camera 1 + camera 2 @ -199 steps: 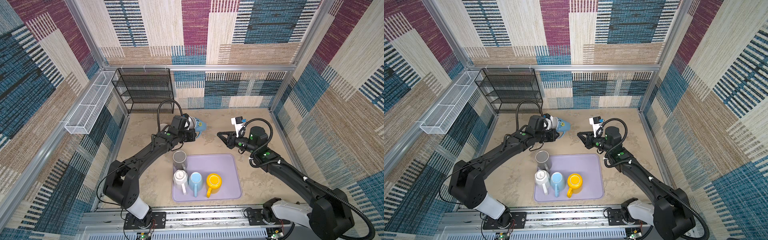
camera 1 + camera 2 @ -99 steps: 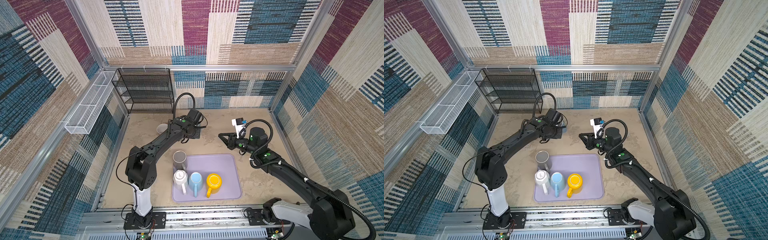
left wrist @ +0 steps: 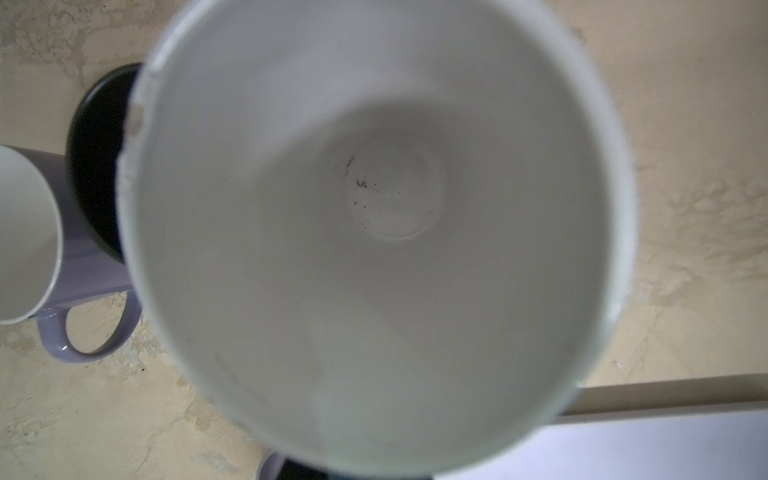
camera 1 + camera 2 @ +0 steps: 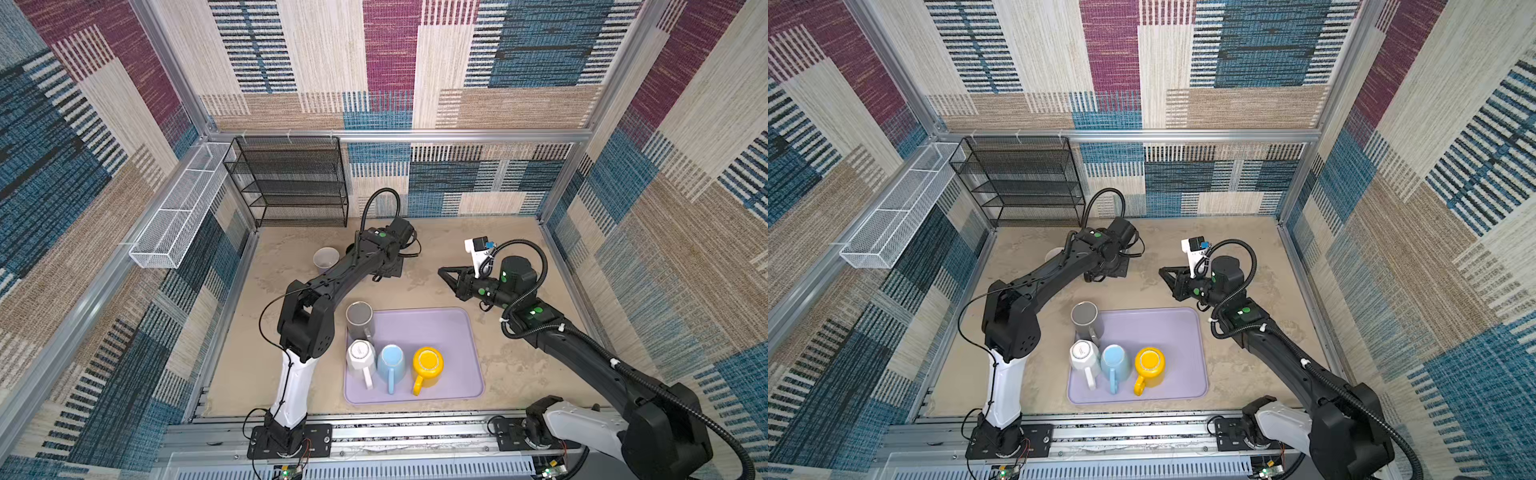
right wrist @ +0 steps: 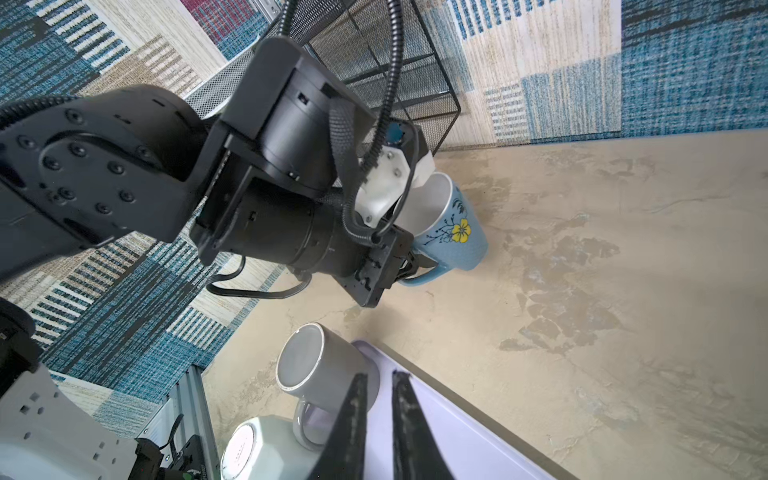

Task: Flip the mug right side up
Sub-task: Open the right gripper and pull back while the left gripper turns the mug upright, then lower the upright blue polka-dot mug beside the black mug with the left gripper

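Your left gripper point(image 5: 417, 266) is clamped tight on the handle of the pale-blue ceramic mug with the yellow flower point(image 5: 455, 237). Your right gripper point(image 5: 380, 378) has its jaws almost together w/ nothing btwn them, and hangs over the beige table point(image 4: 436, 253), apart from the mug. The left arm point(image 4: 332, 282) is stretched to back-centre, wrist bent down, hiding the mug in both top views. The mug is tilted, mouth up toward the wrist cam, white inside showing. Its base is low by the table; can't tell if it touches.
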